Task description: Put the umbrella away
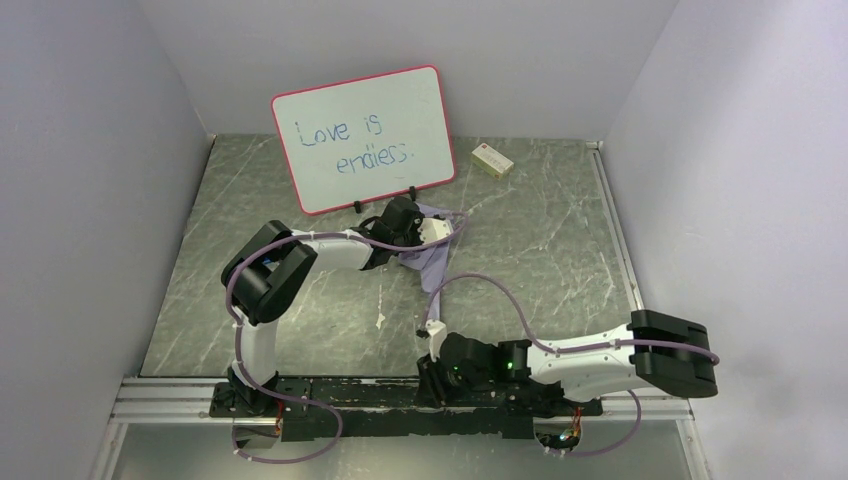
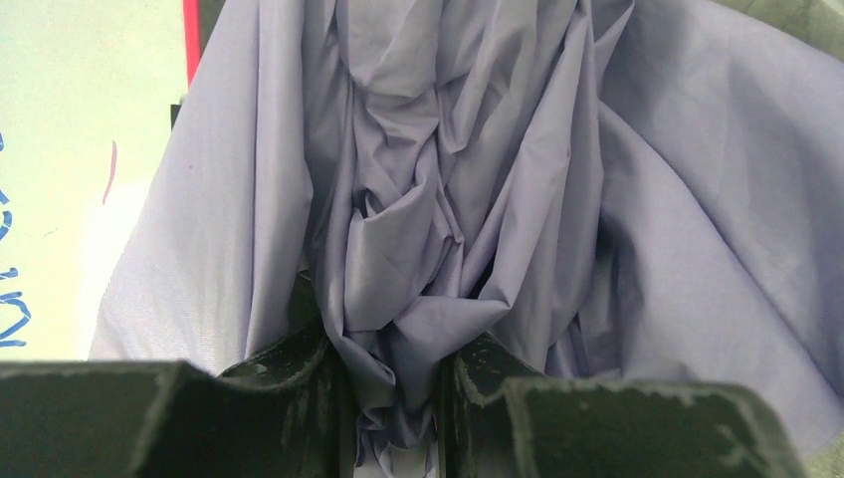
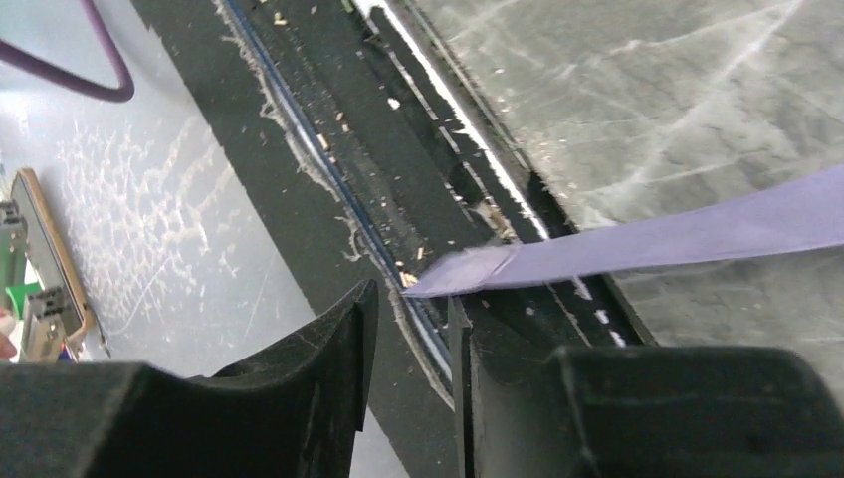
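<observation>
Left pincer (image 2: 396, 344) clamps umbrella (image 2: 448, 179) fabric; right pincer (image 3: 413, 304) slightly parted, strap (image 3: 657, 237) tip just beyond.

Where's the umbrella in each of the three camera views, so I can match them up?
Top external: umbrella at centre, just below the whiteboard.
Left wrist: umbrella fills most of the frame, pinched in the left end effector; whiteboard at the left edge.
Right wrist: only its strap, crossing the table from the right edge.
Shared landmark: whiteboard for top and left wrist; table for top and right wrist.
</observation>
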Available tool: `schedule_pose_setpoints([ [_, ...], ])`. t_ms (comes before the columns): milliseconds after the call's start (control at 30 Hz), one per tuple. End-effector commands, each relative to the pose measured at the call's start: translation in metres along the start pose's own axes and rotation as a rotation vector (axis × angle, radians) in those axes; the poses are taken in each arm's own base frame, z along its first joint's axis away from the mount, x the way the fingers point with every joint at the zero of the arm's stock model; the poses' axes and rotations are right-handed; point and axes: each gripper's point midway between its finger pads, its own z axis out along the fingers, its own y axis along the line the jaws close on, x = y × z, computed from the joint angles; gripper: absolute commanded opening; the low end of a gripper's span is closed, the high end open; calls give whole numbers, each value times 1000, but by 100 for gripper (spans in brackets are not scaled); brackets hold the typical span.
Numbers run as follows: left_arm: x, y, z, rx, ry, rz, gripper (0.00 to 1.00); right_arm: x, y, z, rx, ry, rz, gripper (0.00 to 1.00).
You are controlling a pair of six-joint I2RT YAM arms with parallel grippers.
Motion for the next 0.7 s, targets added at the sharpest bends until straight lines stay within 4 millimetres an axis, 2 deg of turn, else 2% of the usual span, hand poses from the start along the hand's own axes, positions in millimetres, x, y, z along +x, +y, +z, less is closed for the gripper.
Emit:
schedule_pose_setpoints([
  [0, 37, -37, 9, 99, 98, 16, 5, 2, 18, -6, -44, 67, -89, 38],
  [167, 36, -37, 9, 97, 92, 17, 5, -12, 26, -8, -15, 31, -186, 42],
  [300, 36, -37, 8, 98, 90, 19, 5, -46, 23, -17, 105, -132, -243, 44],
  [433, 35, -38, 9, 103, 89, 22, 5, -83, 17, -39, 235, -310, -274, 45],
  [667, 35, -38, 8, 104, 86, 26, 5, -132, -25, -96, 559, -567, -183, 49],
])
